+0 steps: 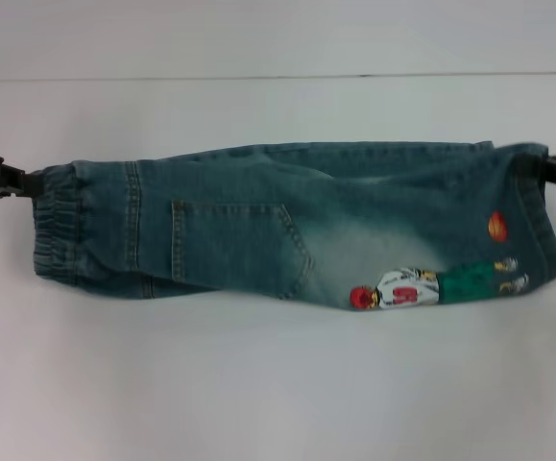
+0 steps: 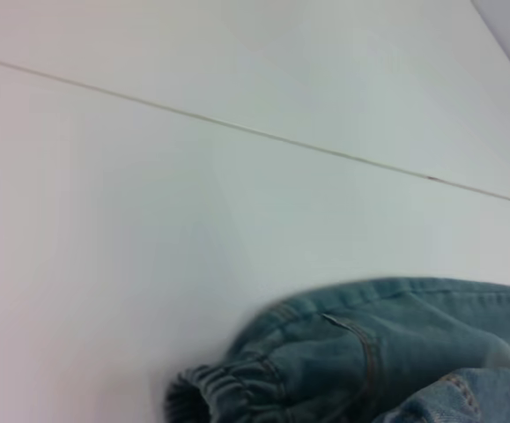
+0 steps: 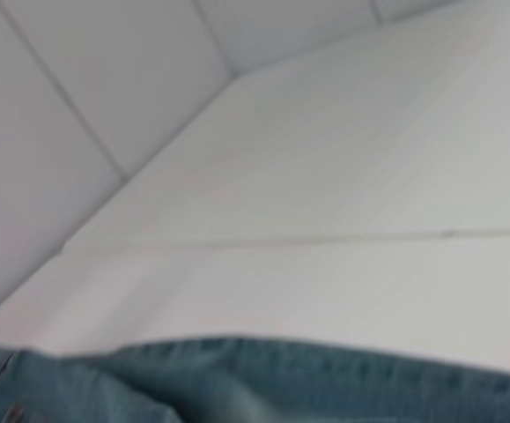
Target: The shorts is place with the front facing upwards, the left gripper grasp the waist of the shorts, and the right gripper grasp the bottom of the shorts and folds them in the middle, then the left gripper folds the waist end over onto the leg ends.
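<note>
The blue-green denim shorts (image 1: 287,226) stretch sideways across the white table, doubled lengthwise, with a patch pocket (image 1: 229,240) and a cartoon figure print (image 1: 422,286) facing me. The ruffled waist (image 1: 55,235) is at the left end, and my left gripper (image 1: 30,182) is shut on its upper corner. The stitched leg ends (image 1: 539,216) are at the right, where my right gripper (image 1: 544,169) is shut on the upper corner. The cloth sags between the two grips. The left wrist view shows the waist ruffle (image 2: 215,392). The right wrist view shows only a denim edge (image 3: 281,379).
The white table (image 1: 278,384) runs all around the shorts, with a thin seam line (image 1: 258,78) across the back. The table carries on beyond that line.
</note>
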You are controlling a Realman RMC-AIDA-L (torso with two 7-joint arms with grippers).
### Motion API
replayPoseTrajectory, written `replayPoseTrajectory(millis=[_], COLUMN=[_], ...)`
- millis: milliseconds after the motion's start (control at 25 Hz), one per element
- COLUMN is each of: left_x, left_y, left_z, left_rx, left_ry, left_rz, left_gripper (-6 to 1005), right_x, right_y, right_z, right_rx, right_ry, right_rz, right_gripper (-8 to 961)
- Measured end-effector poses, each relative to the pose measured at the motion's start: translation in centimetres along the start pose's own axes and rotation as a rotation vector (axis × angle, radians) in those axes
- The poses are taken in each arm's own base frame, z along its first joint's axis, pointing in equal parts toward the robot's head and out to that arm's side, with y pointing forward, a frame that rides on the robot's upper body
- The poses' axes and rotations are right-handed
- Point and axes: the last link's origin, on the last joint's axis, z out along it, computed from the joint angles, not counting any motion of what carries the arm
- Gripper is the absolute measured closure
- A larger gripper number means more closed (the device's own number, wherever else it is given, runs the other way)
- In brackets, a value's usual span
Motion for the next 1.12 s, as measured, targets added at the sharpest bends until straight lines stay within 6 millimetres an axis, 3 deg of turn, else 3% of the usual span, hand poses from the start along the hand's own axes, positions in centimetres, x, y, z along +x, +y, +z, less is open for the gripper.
replayPoseTrajectory(millis=[280,600,1120], left_x=[0.1,-0.3,0.3], left_y=[-0.5,-1.4,-0.9], left_z=[0.1,-0.2,0.8], left_rx=[0.030,0.058,0.070], left_ry=[0.021,0.042,0.064], left_rz=[-0.006,-0.023,0.004], left_gripper=[958,958,957], right_x=[-2.0,-2.1,-3.0], right_y=[-0.5,-1.8,-0.9], right_z=[1.0,3.5,6.9], right_rx=[0.057,0.194,0.234], right_ry=[-0.132,-0.088,-0.034], right_rz=[0.021,0.024,-0.041], right_gripper=[931,922,891])
